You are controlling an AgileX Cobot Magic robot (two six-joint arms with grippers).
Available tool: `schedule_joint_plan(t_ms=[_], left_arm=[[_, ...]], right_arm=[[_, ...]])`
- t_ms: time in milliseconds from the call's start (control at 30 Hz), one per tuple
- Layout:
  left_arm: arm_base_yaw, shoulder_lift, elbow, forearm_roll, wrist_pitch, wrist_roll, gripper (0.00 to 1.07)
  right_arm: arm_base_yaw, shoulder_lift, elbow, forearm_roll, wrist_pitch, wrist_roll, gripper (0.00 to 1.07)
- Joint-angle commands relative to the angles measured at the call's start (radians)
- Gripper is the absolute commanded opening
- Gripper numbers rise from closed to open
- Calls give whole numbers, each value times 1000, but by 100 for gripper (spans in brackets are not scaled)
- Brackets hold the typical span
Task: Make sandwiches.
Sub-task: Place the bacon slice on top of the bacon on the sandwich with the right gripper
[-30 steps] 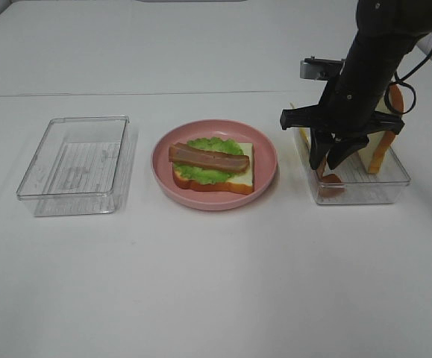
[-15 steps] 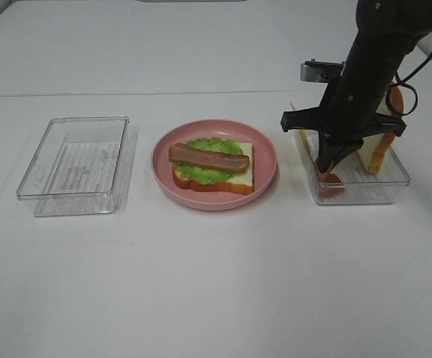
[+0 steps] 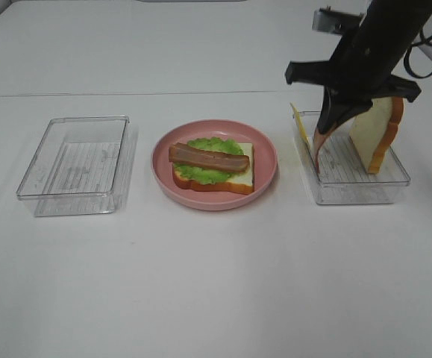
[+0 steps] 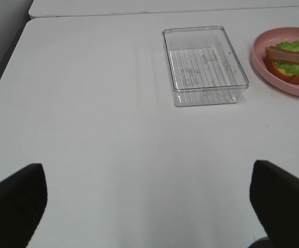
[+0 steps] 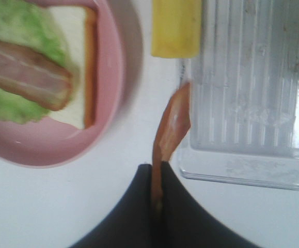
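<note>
While I watched from the high camera, the right claw (image 3: 326, 125) was pressed together on the top end of a hanging bacon strip (image 3: 318, 151), which dangled from it above the left end of the right tray (image 3: 357, 197). I could not tell whether the strip's lower tip touched the tray. A yellow cheese square (image 3: 299, 127) stood on edge against that tray's left wall, and an upright bread slice (image 3: 376, 136) leaned at its right end. My right wrist camera showed the same pinch, the claw (image 5: 157, 178) clamped on the strip (image 5: 171, 129) with the cheese (image 5: 176, 26) just beyond it. In the middle of the bench (image 3: 216, 283) sat the pink plate (image 3: 266, 173), carrying the bottom bread slice (image 3: 242, 176), a lettuce leaf (image 3: 199, 173) on that, and a plated bacon strip (image 3: 208, 156) laid across the top. The left tray (image 3: 29, 180) lay well to the left of the plate. The left claw (image 4: 148, 196) was spread wide over bare bench, holding nothing, with that tray (image 4: 172, 67) farther off.
</note>
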Motion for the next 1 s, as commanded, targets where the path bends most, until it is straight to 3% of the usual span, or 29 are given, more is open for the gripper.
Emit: schedule_joint_plan(t_ms=[33, 133, 200, 233, 300, 400, 600, 733, 1000], left_arm=[[4, -20, 3, -6, -3, -2, 100], [4, -20, 3, -6, -3, -2, 100], [4, -20, 3, -6, -3, -2, 100], [4, -20, 3, -6, -3, -2, 100], [4, -20, 3, -6, -3, -2, 100], [4, -20, 3, -6, -3, -2, 100], [4, -20, 3, -7, -3, 0, 100], [4, -20, 3, -7, -3, 0, 100], [4, -20, 3, -7, -3, 1, 100]], right_arm=[[2, -65, -3, 133, -32, -7, 0], [2, -69, -4, 180, -43, -23, 0], [3, -66, -7, 359, -78, -120, 0], [3, -66, -7, 359, -78, -120, 0], [15, -52, -7, 565, -134, -255, 0], [32, -29, -9, 655, -164, -313, 0], [76, 26, -39, 661, -162, -321, 0], [144, 134, -153, 659, -127, -319, 0], [169, 283, -323, 660, -37, -285, 0]])
